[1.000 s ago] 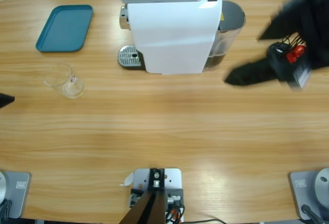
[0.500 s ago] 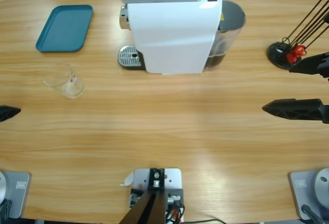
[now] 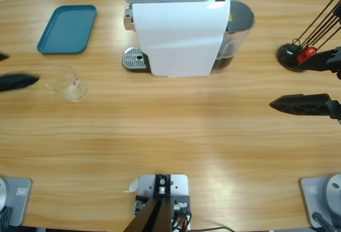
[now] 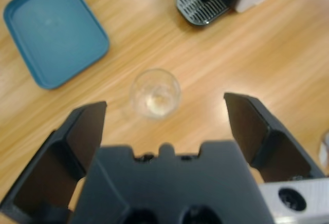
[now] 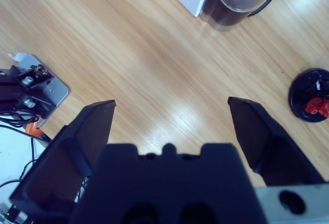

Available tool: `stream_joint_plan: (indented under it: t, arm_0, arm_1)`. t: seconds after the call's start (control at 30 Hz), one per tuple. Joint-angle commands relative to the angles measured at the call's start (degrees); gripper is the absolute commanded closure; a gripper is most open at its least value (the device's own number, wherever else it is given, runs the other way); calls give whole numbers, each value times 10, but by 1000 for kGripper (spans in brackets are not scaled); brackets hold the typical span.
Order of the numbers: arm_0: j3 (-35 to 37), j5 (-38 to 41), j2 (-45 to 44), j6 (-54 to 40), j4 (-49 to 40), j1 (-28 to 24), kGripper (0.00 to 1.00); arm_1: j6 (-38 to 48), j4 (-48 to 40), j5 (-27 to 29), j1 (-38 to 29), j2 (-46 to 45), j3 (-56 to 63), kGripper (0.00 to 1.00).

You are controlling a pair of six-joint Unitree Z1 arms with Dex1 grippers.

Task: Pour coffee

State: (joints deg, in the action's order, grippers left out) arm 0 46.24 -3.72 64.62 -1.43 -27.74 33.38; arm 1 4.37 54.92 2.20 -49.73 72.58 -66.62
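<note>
Since the earlier frame, the left gripper [image 3: 10,77] had been moved up the table's left edge, beside the clear glass cup [image 3: 64,81], jaws spread wide, nothing held. The right gripper [image 3: 314,85] was held open and empty at the right edge. No coffee could be made out in the cup, near the white machine [image 3: 178,30].
</note>
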Motion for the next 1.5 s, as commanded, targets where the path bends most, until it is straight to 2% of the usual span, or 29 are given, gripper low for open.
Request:
stream_joint_plan:
  t: [0.03, 0.17, 0.27, 0.37, 0.57, 0.73, 0.8, 1.07, 1.33, 1.5]
  arm_0:
    - [-106, 10, 42, 33, 84, -16, 8]
    - [-149, 8, 11, 33, 131, -16, 23]
    - [-162, 15, 59, 37, 171, -16, 115]
    - [-162, 23, 117, 36, 202, -11, 108]
    - [-176, 21, 90, 37, 208, -4, 96]
    - [-174, -13, 94, 38, 210, -4, 54]
    - [-169, -20, 97, 34, 211, -4, 0]
    - [-172, -20, 87, 26, 211, -16, 0]
    - [-159, -30, 157, 27, 228, -16, 0]
    - [-160, -43, 158, 27, 230, -18, 34]
  arm_1:
    - [-19, 2, -17, 30, -3, 19, 0]
    - [-26, -17, -26, 43, 18, 18, 0]
    - [-28, -28, -26, 47, 24, 18, 0]
    - [-32, -44, -30, 61, 30, 21, 0]
    - [-34, -62, -32, 70, 33, 28, 0]
    - [-37, -65, -32, 79, 28, 34, 0]
    - [-38, -65, -32, 81, 26, 35, 0]
    - [-38, -70, -32, 85, 27, 39, 0]
    - [-39, -73, -35, 87, 27, 44, 0]
    - [-41, -75, -37, 94, 30, 45, 0]
